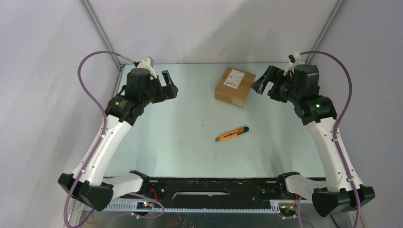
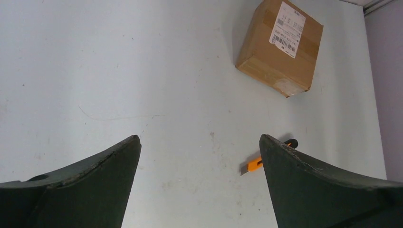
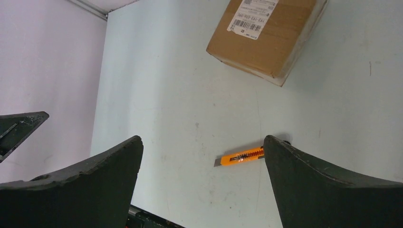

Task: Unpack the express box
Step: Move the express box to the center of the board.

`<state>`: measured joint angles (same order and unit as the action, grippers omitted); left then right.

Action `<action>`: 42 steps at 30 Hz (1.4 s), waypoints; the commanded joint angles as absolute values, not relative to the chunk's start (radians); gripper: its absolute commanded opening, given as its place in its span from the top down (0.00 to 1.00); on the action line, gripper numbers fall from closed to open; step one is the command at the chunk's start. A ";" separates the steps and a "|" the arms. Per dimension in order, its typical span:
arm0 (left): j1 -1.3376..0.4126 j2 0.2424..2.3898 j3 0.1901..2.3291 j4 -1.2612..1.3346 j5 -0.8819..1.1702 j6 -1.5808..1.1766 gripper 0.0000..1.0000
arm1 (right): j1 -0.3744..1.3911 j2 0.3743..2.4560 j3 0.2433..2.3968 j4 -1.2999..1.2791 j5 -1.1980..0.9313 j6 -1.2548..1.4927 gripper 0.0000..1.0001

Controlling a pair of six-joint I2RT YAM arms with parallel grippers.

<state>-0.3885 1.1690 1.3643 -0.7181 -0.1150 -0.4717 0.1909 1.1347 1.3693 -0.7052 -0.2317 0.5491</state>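
The pale worktop point(image 1: 180, 123) carries everything, with grey walls around it. The two white-and-black arms rise from its near edge and lean toward the far side, the left arm point(image 1: 102, 142) on one flank and the right arm point(image 1: 328, 137) on the other.

The left claw point(image 1: 171, 89) hangs above the worktop with its fingers spread wide and nothing between them. The right claw point(image 1: 262, 84) is spread just as wide and is also empty.

The box point(image 1: 234, 86) lies flat on the worktop between the two claws. It is just beside the right claw, not touching it, and well apart from the left one. It sits skewed to the worktop's edges, closed, with clear tape across its top. A white label point(image 1: 235, 78) is on the top face, toward the far corner.

The knife point(image 1: 233, 134), orange with a black end, lies on the worktop nearer the arm bases than either claw and roughly midway between them, apart from the box. In both wrist views, one finger of that claw hides part of the knife.
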 commanded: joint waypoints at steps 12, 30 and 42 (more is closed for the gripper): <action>-0.333 1.117 1.307 -0.650 0.061 -0.513 0.02 | 0.151 1.343 1.342 -0.324 -0.103 0.477 0.00; -0.316 1.131 1.322 -0.671 0.145 -0.493 0.02 | 0.010 2.111 1.688 0.054 -0.276 0.559 0.00; -0.312 1.213 1.354 -0.672 0.149 -0.487 0.02 | 0.009 2.615 2.406 -0.243 -0.523 0.599 0.00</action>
